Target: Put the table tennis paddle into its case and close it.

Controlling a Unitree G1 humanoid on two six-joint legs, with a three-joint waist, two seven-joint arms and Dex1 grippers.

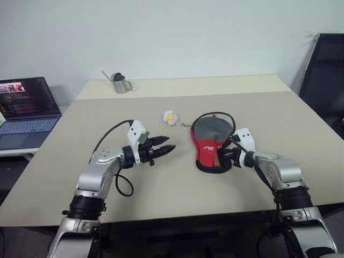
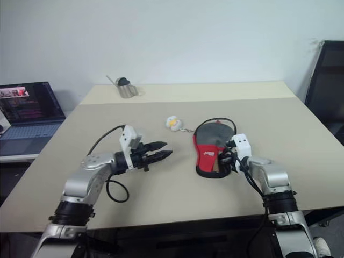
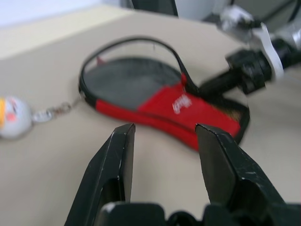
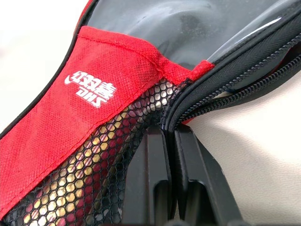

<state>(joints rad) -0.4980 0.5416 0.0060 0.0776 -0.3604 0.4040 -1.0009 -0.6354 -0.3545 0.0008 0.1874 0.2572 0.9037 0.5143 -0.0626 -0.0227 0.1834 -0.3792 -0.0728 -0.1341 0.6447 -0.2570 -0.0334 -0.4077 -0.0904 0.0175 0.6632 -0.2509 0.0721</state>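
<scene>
Head view: the case (image 1: 211,145) lies flat on the table (image 1: 161,188), long axis running away from the robot, zip side toward the right gripper (image 1: 230,153) — the nearer arm. The left gripper (image 1: 163,149) hovers well apart, jaws apart, empty.

Left wrist: case lies ahead of the open fingers.

Right wrist: jaws together, seemingly pinching the case's zipper edge — paddle (image 4: 80,188) probably inside, behind the mesh.

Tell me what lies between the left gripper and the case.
Only bare table: the head views show nothing between the left gripper and the case.
</scene>
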